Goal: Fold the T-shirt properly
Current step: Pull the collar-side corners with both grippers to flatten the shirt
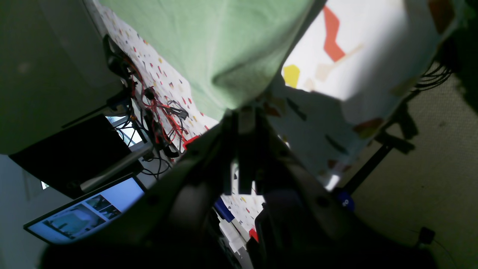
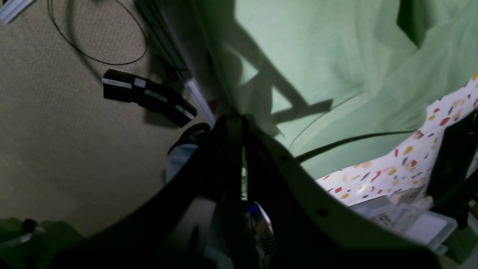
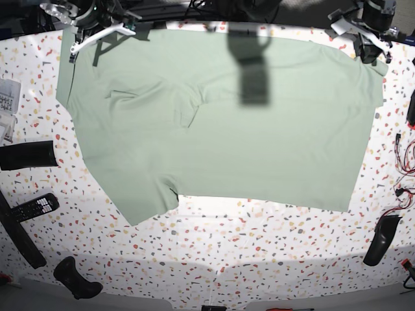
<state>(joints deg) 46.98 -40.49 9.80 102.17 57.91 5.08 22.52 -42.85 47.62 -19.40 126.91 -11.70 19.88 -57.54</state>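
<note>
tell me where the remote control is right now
In the base view the remote control lies on the speckled table near its left edge, just below a black cylinder and left of the T-shirt.

The white desk [image 3: 259, 240] with little colored specks has the big green T-shirt [image 3: 259, 142] spread flat on it, a black remote [image 3: 34, 207] near one side and red wires [image 3: 405, 184] at the other.

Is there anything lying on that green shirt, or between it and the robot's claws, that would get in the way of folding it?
Nothing visible does. The T-shirt lies spread with nothing on top of it, only shadows. The left gripper and right gripper are shut on its far corners already. The remote and other dark items sit on the table beside the cloth, not on it.
</note>
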